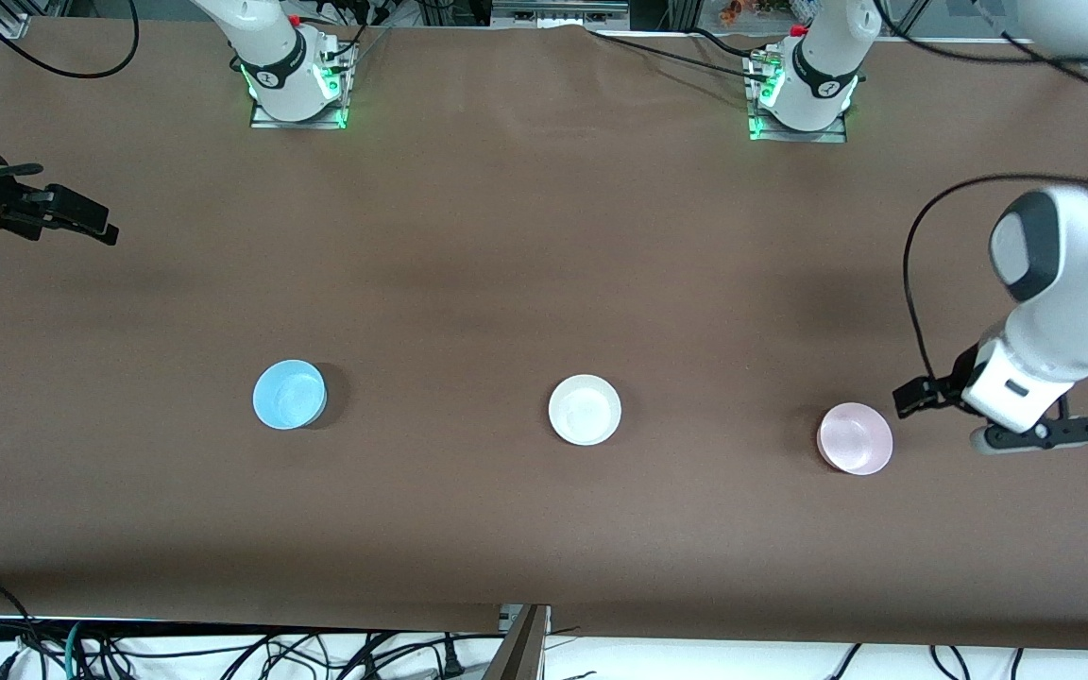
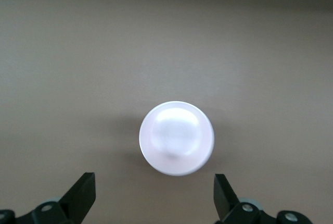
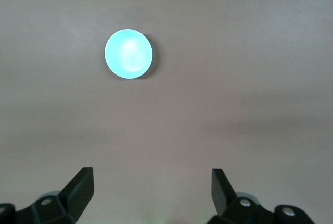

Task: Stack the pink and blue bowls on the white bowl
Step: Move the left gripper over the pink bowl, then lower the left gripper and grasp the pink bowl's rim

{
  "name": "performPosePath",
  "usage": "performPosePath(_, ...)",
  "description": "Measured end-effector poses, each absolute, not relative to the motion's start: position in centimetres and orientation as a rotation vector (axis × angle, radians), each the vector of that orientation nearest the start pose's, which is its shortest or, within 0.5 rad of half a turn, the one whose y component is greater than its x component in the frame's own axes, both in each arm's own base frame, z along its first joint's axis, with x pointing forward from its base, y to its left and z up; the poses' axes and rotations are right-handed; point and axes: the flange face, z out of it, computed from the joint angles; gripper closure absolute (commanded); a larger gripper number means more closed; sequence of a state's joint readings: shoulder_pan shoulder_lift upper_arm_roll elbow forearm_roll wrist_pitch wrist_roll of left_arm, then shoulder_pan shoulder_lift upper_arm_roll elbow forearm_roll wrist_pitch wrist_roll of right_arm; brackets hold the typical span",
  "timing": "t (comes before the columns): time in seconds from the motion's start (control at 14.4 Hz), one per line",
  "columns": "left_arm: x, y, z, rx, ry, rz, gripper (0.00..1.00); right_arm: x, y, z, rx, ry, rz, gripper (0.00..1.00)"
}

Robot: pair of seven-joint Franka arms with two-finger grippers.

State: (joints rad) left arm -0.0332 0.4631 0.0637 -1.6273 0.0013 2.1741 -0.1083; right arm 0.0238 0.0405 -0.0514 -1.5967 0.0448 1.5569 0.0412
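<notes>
- Brown surface (image 1: pixel 544 236) is carrying three separate bowls across mid-frame: blue bowl (image 1: pixel 289 395), white bowl (image 1: pixel 585 410) at centre, pink bowl (image 1: pixel 854 438).
- My left end effector (image 2: pixel 154 198) is hovering beside the pink bowl (image 2: pixel 177 138), fingers apart.
- My right end effector (image 3: pixel 152 195) is waiting at the frame's upper-left edge, fingers apart, blue bowl (image 3: pixel 129 54) well clear.

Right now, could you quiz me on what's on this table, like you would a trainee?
1. True or false: the pink bowl already sits inside the white bowl.
2. Which bowl lies between the other two? A) blue bowl B) white bowl C) pink bowl
3. Fill in: the left gripper hangs open beside the ____ bowl, while the right gripper, also open, waits at the right arm's end of the table.

Key: 1 false; 2 B; 3 pink.
</notes>
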Motion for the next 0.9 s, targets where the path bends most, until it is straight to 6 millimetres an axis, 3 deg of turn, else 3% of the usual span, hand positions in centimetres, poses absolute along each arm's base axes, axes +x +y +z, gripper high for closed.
performPosePath(0.21,69.1,2.9,29.7,-3.099,-0.225,-0.111,0.0,56.3,-1.0,58.9,-3.095,0.108,0.125,0.0)
performPosePath(0.42,68.1,3.3,24.5,-3.096,-0.231,-0.141,0.0,56.3,-0.9,58.9,-3.095,0.106,0.125,0.0)
performPosePath(0.62,66.4,3.3,21.8,-3.095,-0.23,-0.169,0.0,56.3,-0.8,58.9,-3.095,0.103,0.125,0.0)
performPosePath(0.83,66.1,3.3,21.4,-3.095,-0.23,-0.167,0.01,56.3,-0.8,58.9,-3.095,0.103,0.125,0.0)
performPosePath(0.9,66.1,3.3,21.4,-3.095,-0.23,-0.167,0.08,56.3,-0.8,58.9,-3.095,0.103,0.125,0.0)
